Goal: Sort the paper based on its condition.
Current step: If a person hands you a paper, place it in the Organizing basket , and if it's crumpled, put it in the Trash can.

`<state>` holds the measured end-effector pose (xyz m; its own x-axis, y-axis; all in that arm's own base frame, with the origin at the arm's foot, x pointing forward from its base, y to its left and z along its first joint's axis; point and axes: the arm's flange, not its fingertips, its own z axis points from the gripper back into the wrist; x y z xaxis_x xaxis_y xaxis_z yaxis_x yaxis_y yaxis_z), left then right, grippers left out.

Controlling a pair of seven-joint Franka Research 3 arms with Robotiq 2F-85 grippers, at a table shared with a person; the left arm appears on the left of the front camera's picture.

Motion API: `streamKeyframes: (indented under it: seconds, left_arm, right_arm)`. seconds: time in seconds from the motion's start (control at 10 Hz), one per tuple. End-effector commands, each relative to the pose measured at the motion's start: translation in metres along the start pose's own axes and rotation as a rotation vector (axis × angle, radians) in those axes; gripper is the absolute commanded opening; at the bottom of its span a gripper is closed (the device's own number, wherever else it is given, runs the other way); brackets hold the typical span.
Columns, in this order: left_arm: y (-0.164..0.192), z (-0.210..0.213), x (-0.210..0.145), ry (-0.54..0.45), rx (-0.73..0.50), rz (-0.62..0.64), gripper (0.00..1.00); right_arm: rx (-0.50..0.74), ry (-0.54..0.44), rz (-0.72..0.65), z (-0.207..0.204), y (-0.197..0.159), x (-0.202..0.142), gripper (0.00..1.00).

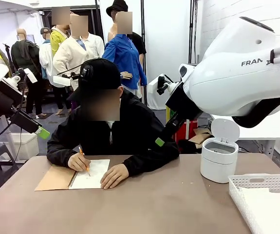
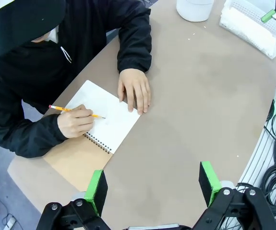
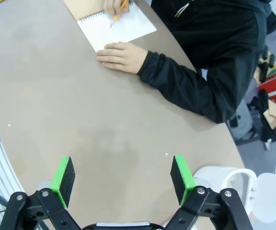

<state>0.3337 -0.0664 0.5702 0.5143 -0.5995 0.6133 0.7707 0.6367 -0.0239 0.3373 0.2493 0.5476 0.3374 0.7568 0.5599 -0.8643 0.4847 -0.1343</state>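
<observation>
Left claw [image 2: 152, 182] and right claw [image 3: 122, 171] agape, empty, above the table [image 2: 190, 96].

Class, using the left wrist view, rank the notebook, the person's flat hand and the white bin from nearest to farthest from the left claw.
1. Notebook, just beyond the left claw, picture left.
2. Flat hand, at the page's far corner.
3. White bin, at the picture's top.

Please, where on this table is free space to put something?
The widest bare patch is the middle of the table, between the notebook and the white bin, down to the near edge. Crowded: the far left, where the person writes in the notebook, and the near right corner, with the white basket.
</observation>
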Motion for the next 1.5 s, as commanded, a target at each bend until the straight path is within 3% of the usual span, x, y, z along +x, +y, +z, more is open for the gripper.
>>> streamKeyframes:
  seconds: [0.0,0.3,0.9,1.4]
  left_arm:
    - [0.001,0.001,0.000,-0.004,0.003,0.001,1.00]
    - [0.009,0.030,0.008,-0.036,0.037,-0.136,1.00]
    - [0.009,0.081,-0.007,-0.088,0.216,-0.136,1.00]
    - [0.006,0.099,-0.014,-0.109,0.161,-0.143,1.00]
  right_arm:
    - [-0.006,-0.008,-0.004,0.001,-0.002,0.000,1.00]
    - [-0.014,-0.045,-0.069,0.010,0.012,0.033,1.00]
    - [0.037,-0.028,-0.122,0.043,0.018,0.058,1.00]
    - [-0.055,-0.062,-0.150,0.073,0.010,0.057,1.00]
